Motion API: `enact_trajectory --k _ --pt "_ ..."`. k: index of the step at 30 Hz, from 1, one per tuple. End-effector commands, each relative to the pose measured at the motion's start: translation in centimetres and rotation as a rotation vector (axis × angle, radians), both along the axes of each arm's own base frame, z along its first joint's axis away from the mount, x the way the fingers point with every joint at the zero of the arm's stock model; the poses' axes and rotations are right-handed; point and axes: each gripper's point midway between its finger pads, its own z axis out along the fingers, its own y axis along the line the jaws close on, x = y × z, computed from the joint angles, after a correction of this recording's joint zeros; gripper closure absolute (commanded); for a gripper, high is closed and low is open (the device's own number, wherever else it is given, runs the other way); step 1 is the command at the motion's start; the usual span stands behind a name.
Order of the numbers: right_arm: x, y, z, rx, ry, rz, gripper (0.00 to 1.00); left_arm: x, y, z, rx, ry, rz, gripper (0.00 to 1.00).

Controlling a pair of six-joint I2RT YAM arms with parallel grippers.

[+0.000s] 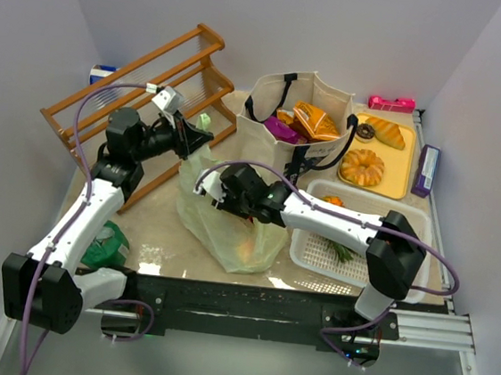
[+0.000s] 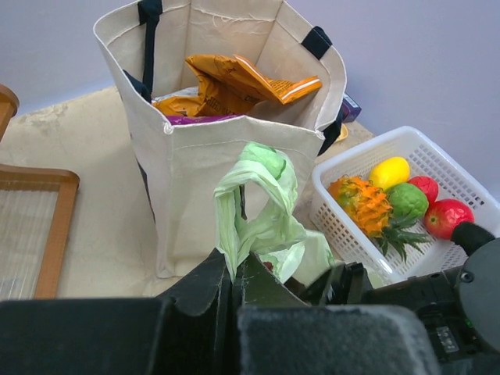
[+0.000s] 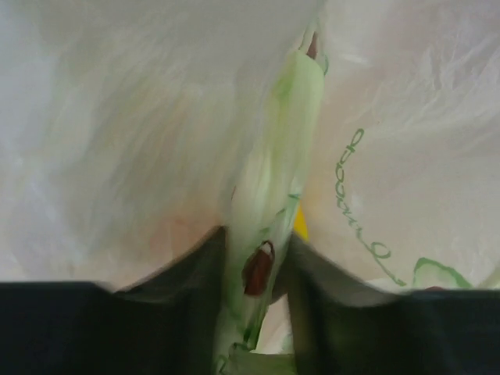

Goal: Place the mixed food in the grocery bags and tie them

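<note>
The green plastic bag (image 1: pixel 228 228) sits at the middle of the table, just in front of the canvas tote (image 1: pixel 300 103) and left of the white basket (image 1: pixel 405 223). Both arms have hold of it. The left gripper (image 2: pixel 234 269) is clamped on one loop handle (image 2: pixel 262 205) and holds it up, so that in the left wrist view the twisted loop stands against the tote's front wall. The right gripper (image 3: pixel 256 269) is pinched narrow on a bunched strip of the bag's film – the plastic fills the whole right wrist view, with green print on it. From above, this gripper is over the bag's middle, near the left one.

Red and yellow shapes show through the bag's lower part, too blurred to name. The tote stands upright and open, with orange packets (image 2: pixel 234 82) and a purple packet (image 2: pixel 199 119) inside. A pineapple (image 2: pixel 363 205) lies in the basket among other toy fruit. A wooden rack (image 1: pixel 144 87) stands at the far left – close to the bags.
</note>
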Motion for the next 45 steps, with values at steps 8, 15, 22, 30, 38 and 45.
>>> enact_trajectory --k 8,15,22,30,38,45 --pt "0.0 -1.2 11.6 0.317 -0.1 -0.171 1.0 1.6 3.8 3.0 0.032 -0.068 0.229 1.0" --pt "-1.5 -5.1 21.6 0.715 -0.115 -0.198 1.0 1.8 7.8 5.1 0.112 -0.164 0.447 1.0" --pt "1.3 -8.6 19.3 0.751 -0.096 -0.32 1.0 1.1 8.5 4.7 0.13 -0.164 0.477 1.0" --pt "4.1 -10.4 21.8 0.914 -0.097 -0.43 1.0 0.1 8.0 4.7 0.112 -0.173 0.445 1.0" --pt "8.1 -13.6 21.4 0.969 -0.057 -0.548 1.0 -0.7 6.9 5.3 0.107 -0.198 0.411 1.0" --pt "5.4 -10.8 22.3 1.035 0.023 -0.33 1.0 -1.6 3.3 4.4 0.048 -0.199 0.222 1.0"
